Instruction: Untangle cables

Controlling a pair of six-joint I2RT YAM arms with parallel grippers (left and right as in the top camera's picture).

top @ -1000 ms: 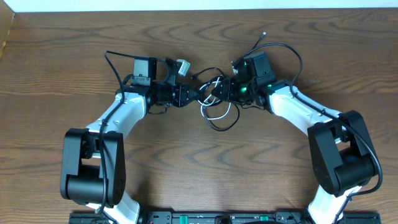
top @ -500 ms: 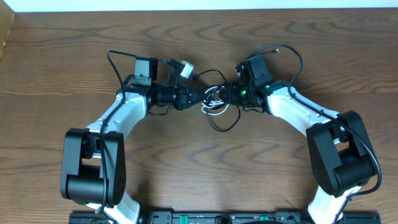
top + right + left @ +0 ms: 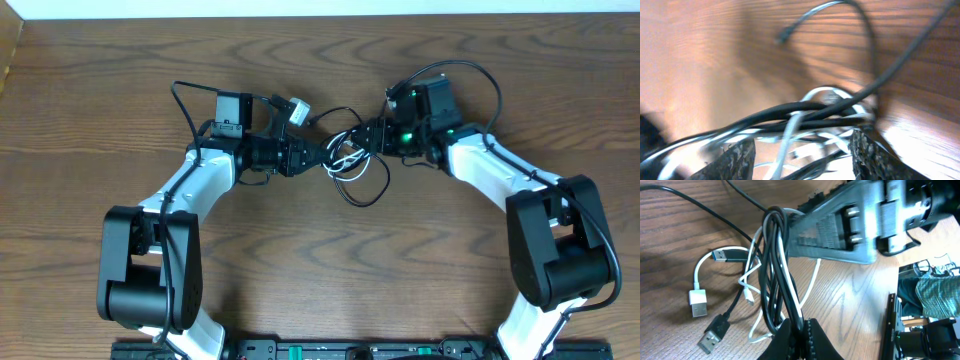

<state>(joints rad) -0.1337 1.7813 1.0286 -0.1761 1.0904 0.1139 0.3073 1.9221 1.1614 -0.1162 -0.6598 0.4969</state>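
Overhead: The cables (image 3: pixel 350 172) form one knot of loose loops held above the wooden table (image 3: pixel 300 260), between the left gripper (image 3: pixel 320 156) and the right gripper (image 3: pixel 370 140).

Left wrist: The left gripper's fingers (image 3: pixel 785 337) are closed on several black strands (image 3: pixel 776 265). A white strand is gripped with them, and the USB plugs (image 3: pixel 700 305) hang loose.

Right wrist: The right gripper's fingers (image 3: pixel 730 161) stand apart and grip nothing. Strands cross between them.

Handling: The cords appear light, limp and smooth. Plugs are likely to snag in loops. Grip one strand near its plug.
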